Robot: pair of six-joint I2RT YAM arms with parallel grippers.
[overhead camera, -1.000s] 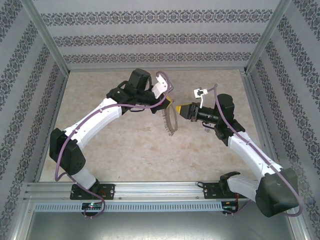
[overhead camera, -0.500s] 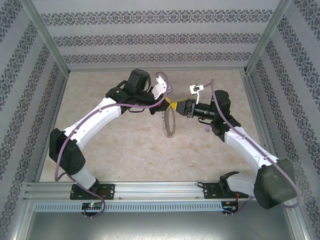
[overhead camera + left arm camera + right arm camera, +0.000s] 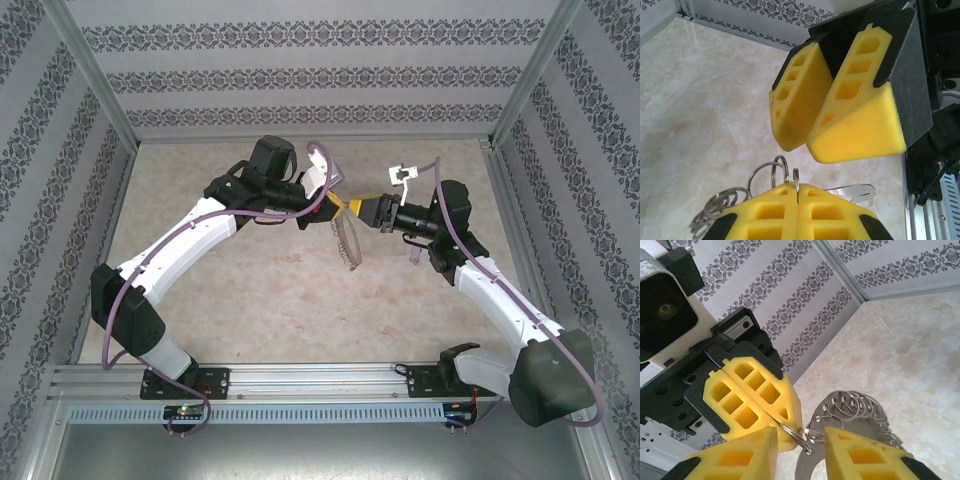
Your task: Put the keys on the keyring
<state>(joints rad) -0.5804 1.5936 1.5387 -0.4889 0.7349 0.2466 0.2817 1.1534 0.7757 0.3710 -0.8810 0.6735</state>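
Observation:
The keyring [image 3: 348, 240] is a flat grey metal hoop hanging in the air at mid-table. Several small silvery rings are threaded through holes along its rim. My left gripper [image 3: 797, 192] is shut on one small ring [image 3: 797, 179] that links to the hoop, so the hoop hangs from it. My right gripper [image 3: 801, 445] stands open just opposite, tip to tip with the left gripper [image 3: 337, 207]. That ring [image 3: 792, 434] and the hoop's edge [image 3: 812, 462] lie in its gap, and neither finger presses on them.
The marble-patterned tabletop [image 3: 260, 290] lies below the hoop. Patterned walls [image 3: 320, 80] and metal frame posts [image 3: 520, 110] enclose the table on three sides. A metal rail [image 3: 320, 380] runs along the near edge by the arm bases.
My right gripper has barely moved, still close to the left fingertips. The left arm shifted slightly to the left, and the hanging hoop swung and turned with it.

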